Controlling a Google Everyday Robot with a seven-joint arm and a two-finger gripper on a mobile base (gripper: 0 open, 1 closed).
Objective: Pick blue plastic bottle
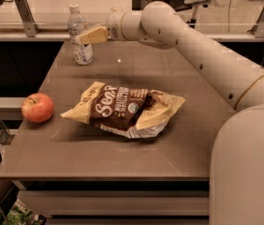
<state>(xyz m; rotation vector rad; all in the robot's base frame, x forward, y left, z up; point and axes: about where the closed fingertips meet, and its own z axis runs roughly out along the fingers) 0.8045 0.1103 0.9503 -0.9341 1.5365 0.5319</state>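
The blue plastic bottle (79,35) stands upright at the far left corner of the brown table (122,153). It is clear and ribbed, with a white cap and a white label. My gripper (84,36) reaches in from the right at the end of the white arm (193,55). Its yellowish fingers (93,34) are at the bottle's right side, at the height of its upper body, and are open.
A red apple (37,107) lies at the table's left edge. A brown and yellow snack bag (125,110) lies across the middle. A railing and a light counter (38,3) run behind the table, with chairs further back.
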